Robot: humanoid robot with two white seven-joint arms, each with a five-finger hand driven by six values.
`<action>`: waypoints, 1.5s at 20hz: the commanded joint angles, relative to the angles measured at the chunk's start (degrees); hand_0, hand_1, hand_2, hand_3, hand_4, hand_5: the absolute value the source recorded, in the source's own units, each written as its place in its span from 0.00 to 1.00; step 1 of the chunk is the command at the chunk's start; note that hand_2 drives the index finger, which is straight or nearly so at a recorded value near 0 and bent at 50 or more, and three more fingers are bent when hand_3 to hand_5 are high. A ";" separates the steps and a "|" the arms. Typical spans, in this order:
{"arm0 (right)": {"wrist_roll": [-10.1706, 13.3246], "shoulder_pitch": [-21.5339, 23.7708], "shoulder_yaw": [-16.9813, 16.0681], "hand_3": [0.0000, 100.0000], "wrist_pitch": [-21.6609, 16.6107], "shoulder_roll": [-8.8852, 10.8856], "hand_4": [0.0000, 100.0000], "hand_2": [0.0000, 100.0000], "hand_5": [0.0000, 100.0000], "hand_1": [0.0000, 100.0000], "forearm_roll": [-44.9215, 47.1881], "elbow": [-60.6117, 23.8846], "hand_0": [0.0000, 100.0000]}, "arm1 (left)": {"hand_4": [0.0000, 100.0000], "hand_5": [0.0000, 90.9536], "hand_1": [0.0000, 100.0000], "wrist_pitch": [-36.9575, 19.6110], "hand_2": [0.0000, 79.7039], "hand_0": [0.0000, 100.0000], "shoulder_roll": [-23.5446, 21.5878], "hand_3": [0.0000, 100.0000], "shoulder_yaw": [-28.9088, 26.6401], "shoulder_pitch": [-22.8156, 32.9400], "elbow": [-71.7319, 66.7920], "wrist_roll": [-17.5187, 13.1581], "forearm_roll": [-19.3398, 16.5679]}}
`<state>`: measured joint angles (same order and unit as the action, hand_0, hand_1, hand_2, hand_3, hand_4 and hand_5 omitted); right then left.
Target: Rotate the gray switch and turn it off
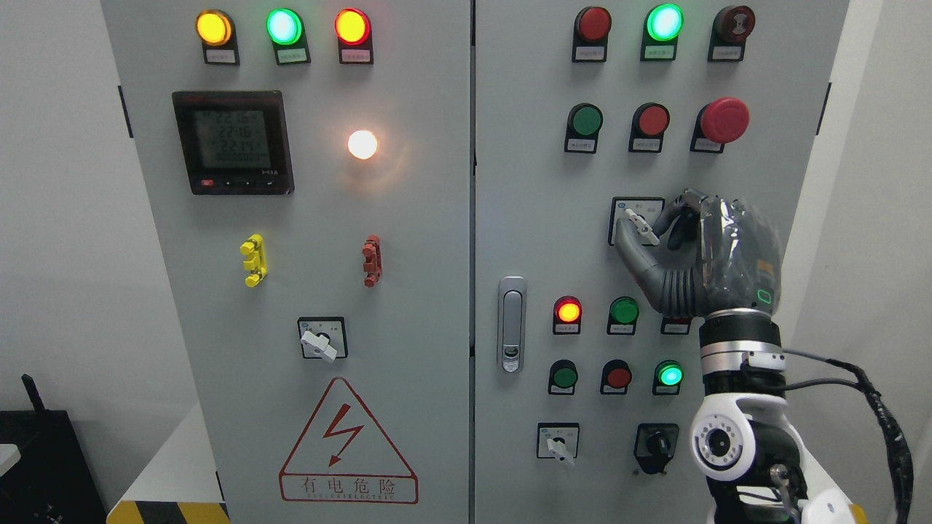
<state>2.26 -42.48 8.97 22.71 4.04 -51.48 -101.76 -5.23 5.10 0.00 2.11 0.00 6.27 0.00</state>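
The right hand comes up from the lower right and is raised against the right-hand door of the grey cabinet, its thumb and forefinger closed on the small pale lever of the gray switch, which sits mid-height on that door below the row of green and red push buttons and the red mushroom stop button. The pinch makes sense: the lever is a thin paddle, so opposing fingers on either side give the purchase needed to twist it, while the other fingers curl out of the way — though how firmly the pads bear on the lever is hard to judge from this angle, since the hand covers part of the switch plate. The lever points up and to the left, so in my judgement the turn is under way or just about to begin rather than finished. No left arm shows anywhere in the picture. Counting rotary switches with pale levers, there are three: the one in hand, the lower left-door switch above the lightning warning triangle, and the bottom right-door switch; beside that last one is a single black selector knob. The left door also carries three lit lamps along its top, one digital meter, one glowing white lamp and two clips — one yellow, one red.
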 commanded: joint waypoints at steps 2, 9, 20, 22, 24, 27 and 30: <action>-0.06 0.03 0.00 0.87 -0.03 0.00 0.79 0.67 0.97 0.41 -0.02 0.15 0.37 | 0.00 0.00 0.39 0.05 0.00 0.12 0.00 0.00 -1.85 -0.01 -1.32 -0.03 -0.44; -1.03 -0.06 0.09 0.88 -0.03 0.00 0.80 0.68 0.97 0.40 -0.02 0.42 0.40 | 0.00 0.00 0.39 0.05 0.00 0.12 0.00 0.00 -1.85 -0.01 -1.32 0.06 -0.44; -1.12 -0.41 0.09 0.90 -0.03 0.00 0.80 0.71 0.97 0.39 0.07 0.42 0.42 | 0.00 0.00 0.39 0.05 0.00 0.12 0.00 0.00 -1.85 0.00 -1.32 0.06 -0.44; -1.03 -0.41 0.17 0.90 -0.03 0.00 0.80 0.72 0.97 0.38 0.07 0.42 0.42 | 0.00 0.00 0.39 0.05 0.00 0.12 0.00 0.00 -1.85 0.08 -1.32 -0.03 -0.44; -1.12 -0.41 0.17 0.91 -0.03 0.00 0.80 0.72 0.97 0.38 0.07 0.42 0.42 | 0.00 0.00 0.39 0.05 0.00 0.12 0.00 0.00 -1.85 -0.01 -1.32 0.06 -0.44; -1.12 -0.50 0.17 0.91 -0.03 0.00 0.81 0.73 0.98 0.37 0.07 0.42 0.43 | 0.00 0.00 0.39 0.05 0.00 0.12 0.00 0.00 -1.85 -0.01 -1.32 -0.03 -0.44; -1.12 -0.50 0.17 0.92 -0.03 0.00 0.81 0.74 0.98 0.37 0.07 0.42 0.44 | 0.00 0.00 0.39 0.04 0.00 0.12 0.00 0.00 -1.85 -0.01 -1.32 -0.03 -0.44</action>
<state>1.11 -42.92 9.08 22.73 4.04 -51.43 -101.37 -5.23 5.10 0.00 2.12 0.00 5.95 0.00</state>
